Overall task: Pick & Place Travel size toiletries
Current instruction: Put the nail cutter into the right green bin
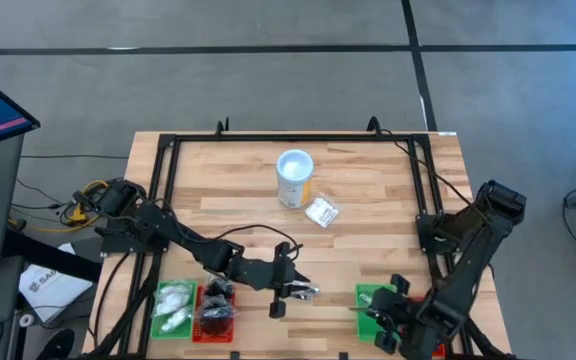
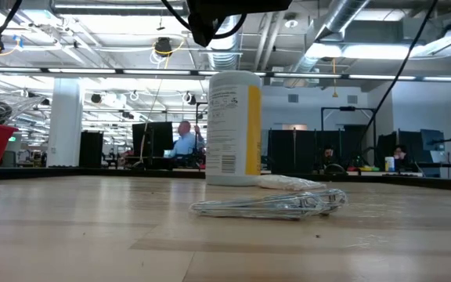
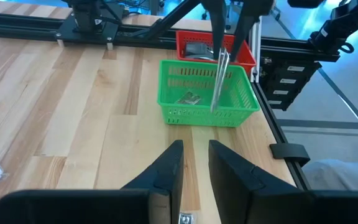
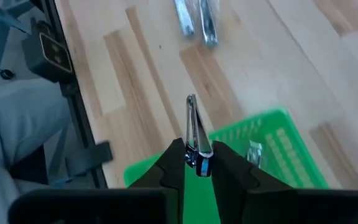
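Right wrist view had the right gripper (image 4: 197,163) clamped on a slim metal piece (image 4: 194,134), poised above the right-hand green basket (image 4: 278,149). Left gripper (image 3: 194,163) hung empty with a narrow gap between its fingers, over bare table (image 1: 368,240); a clear-wrapped packet (image 2: 268,204) lay beside it.
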